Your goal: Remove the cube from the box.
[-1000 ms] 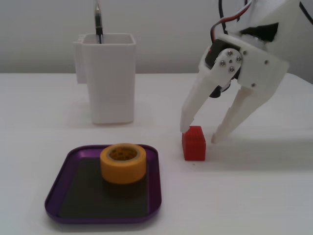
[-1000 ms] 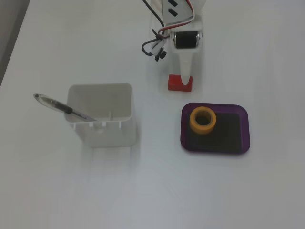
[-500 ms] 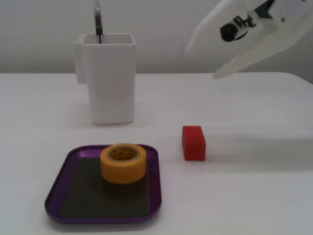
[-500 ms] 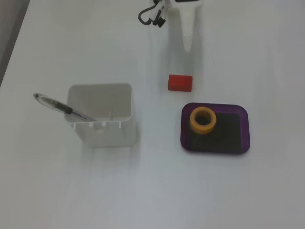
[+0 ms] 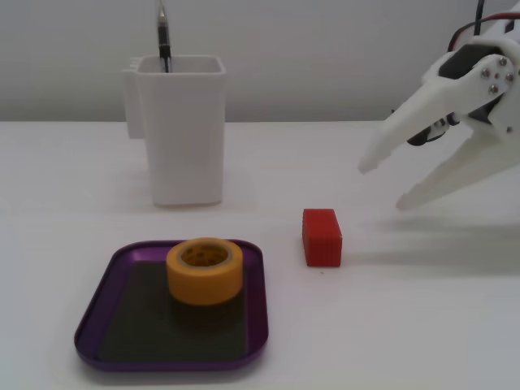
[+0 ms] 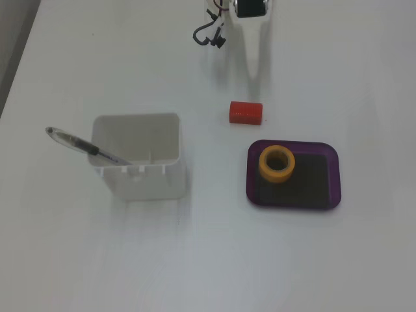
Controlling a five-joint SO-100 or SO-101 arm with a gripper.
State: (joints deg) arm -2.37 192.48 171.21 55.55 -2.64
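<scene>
The red cube [image 5: 322, 236] lies on the white table, outside the purple box [image 5: 97, 313], a little to its upper right in the front fixed view. In the top fixed view the cube [image 6: 245, 112] lies just above the box [image 6: 328, 195]. The box holds only a yellow tape roll [image 5: 205, 270]. My white gripper [image 5: 383, 185] hangs open and empty above the table to the right of the cube, fingers pointing down-left. In the top fixed view the gripper [image 6: 256, 68] sits just beyond the cube.
A tall white square container [image 5: 180, 130] with a pen [image 5: 163, 36] in it stands behind the box. In the top fixed view the container [image 6: 138, 159] is left of the box, with the tape roll [image 6: 277, 164] inside the box's left part.
</scene>
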